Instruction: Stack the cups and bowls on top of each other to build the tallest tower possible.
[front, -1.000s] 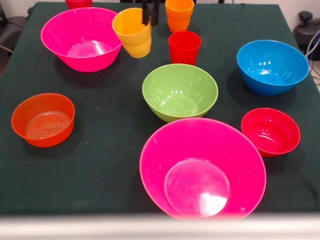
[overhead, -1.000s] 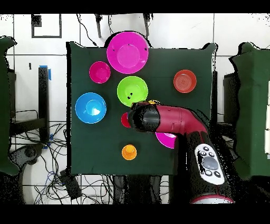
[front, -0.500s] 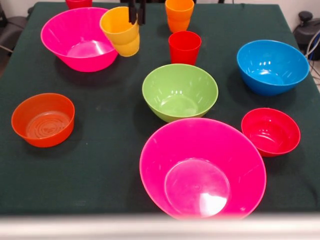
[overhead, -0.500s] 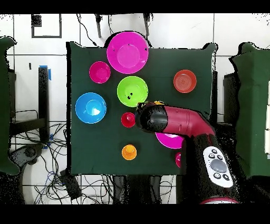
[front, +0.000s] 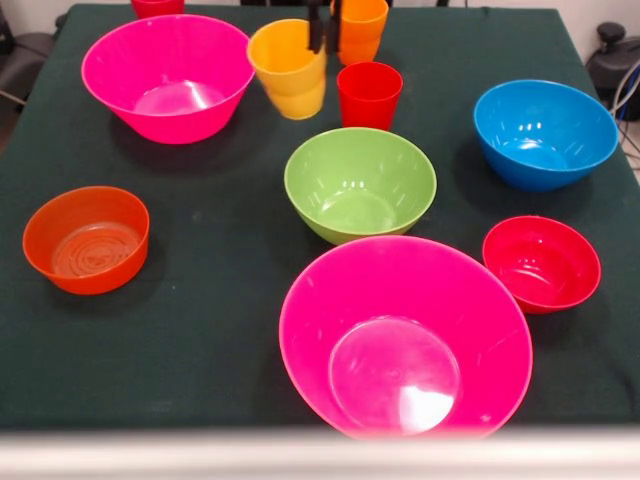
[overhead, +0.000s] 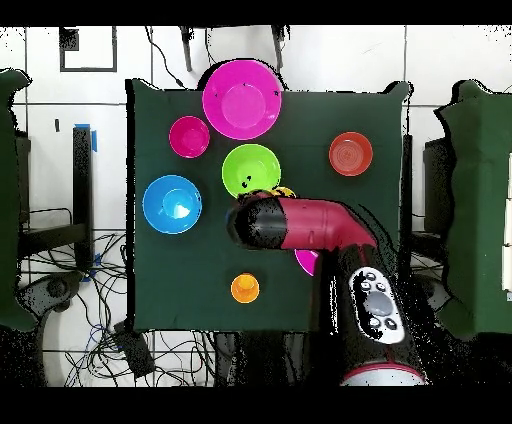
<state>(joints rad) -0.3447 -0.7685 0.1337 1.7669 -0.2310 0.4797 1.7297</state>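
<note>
Two hot-pink bowls (front: 405, 335) sit on the tabletop, one at each long edge, with the lime-green bowl (front: 360, 184) at its centre. The gripper (front: 322, 30) holds the yellow cup (front: 290, 68) lifted (tilted, jaws clamped on its rim) beside the red cup (front: 369, 94).

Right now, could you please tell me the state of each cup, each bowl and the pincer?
pincer: shut on the yellow cup's rim
yellow cup: held, tilted, off the cloth
orange cup: upright, unstacked
red cup: upright, empty
far pink bowl: upright, empty
green bowl: upright, empty
blue bowl: upright, empty
small red bowl: upright, empty
orange bowl: upright, empty
near pink bowl: upright, empty
</note>
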